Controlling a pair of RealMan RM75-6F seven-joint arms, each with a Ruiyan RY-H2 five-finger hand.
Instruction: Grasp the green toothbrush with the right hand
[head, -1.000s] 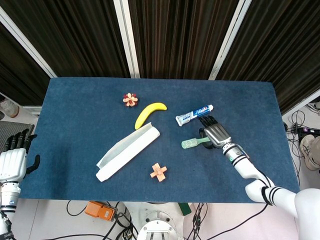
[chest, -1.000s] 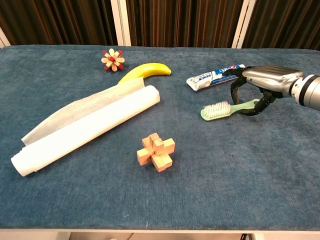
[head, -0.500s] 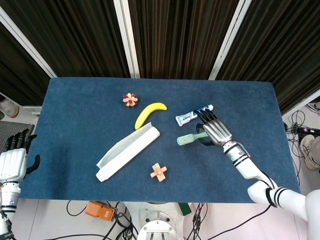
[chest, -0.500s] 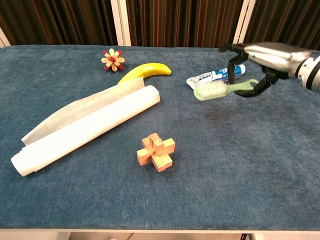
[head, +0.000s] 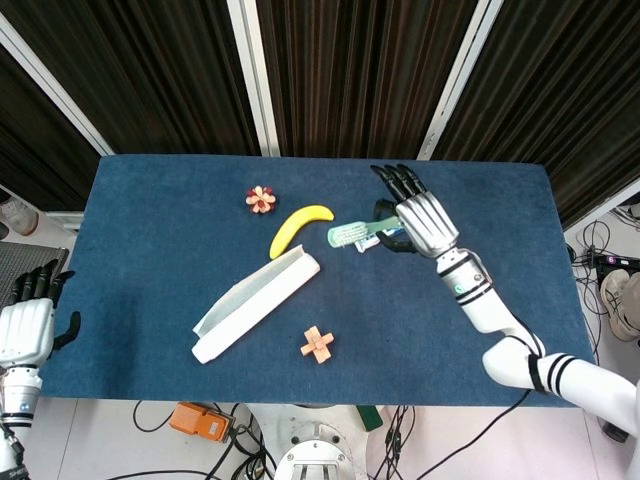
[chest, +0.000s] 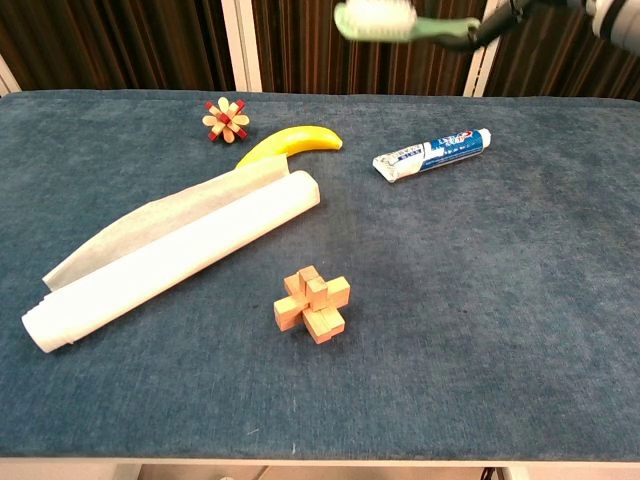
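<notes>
My right hand (head: 418, 218) holds the green toothbrush (head: 352, 234) by its handle, lifted well above the blue table (head: 150, 250). Its white-bristled head points left. In the chest view the toothbrush (chest: 395, 20) hangs at the top edge of the frame, with only a bit of my right hand (chest: 500, 18) showing there. My left hand (head: 30, 318) hangs off the table's left side, fingers apart, holding nothing.
A toothpaste tube (chest: 432, 153) lies under the lifted hand. A banana (head: 299, 226), a rolled white paper (head: 256, 305), a wooden burr puzzle (head: 317, 344) and a small red-and-wood puzzle (head: 261, 199) lie across the table's middle and left.
My right hand has raised the green toothbrush from the cloth high above the table, moving it up and toward the back. The left hand has not moved.
</notes>
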